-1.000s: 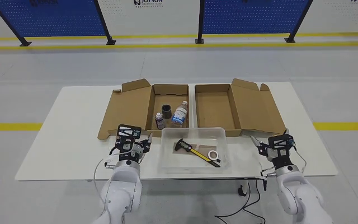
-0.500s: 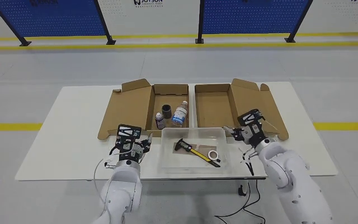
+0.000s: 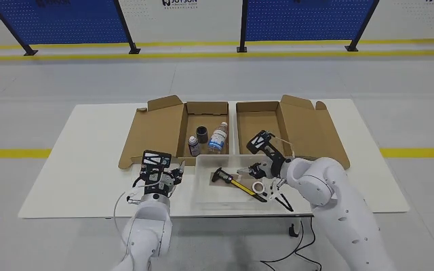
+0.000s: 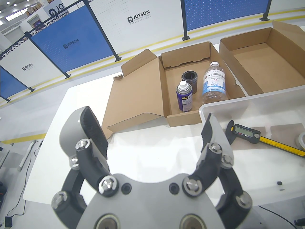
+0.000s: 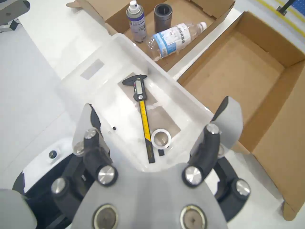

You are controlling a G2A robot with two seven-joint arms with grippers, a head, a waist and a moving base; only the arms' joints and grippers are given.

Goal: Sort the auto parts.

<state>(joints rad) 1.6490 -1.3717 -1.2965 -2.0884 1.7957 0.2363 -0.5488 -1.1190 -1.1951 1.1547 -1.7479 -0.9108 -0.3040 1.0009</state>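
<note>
- A factory hall with blue panels and yellow floor lines lies behind the white table.
- At the middle of the table's near edge, a clear tray holds a caliper and a white ring.
- The caliper's long axis runs from the tray's far-left toward its near-right corner. The ring lies just beside the beam at that end.
- The right gripper hangs over the tray's right end, jaws wide apart and empty. The beam runs crosswise to their closing line, so a pinch across its narrow width looks feasible.
- The left gripper, also spread and empty, sits off the tray's left end, farther from both parts.
- Along the far edge, the left box holds a spray can, a dark cylinder and a bottle. The right box stands beside it.
</note>
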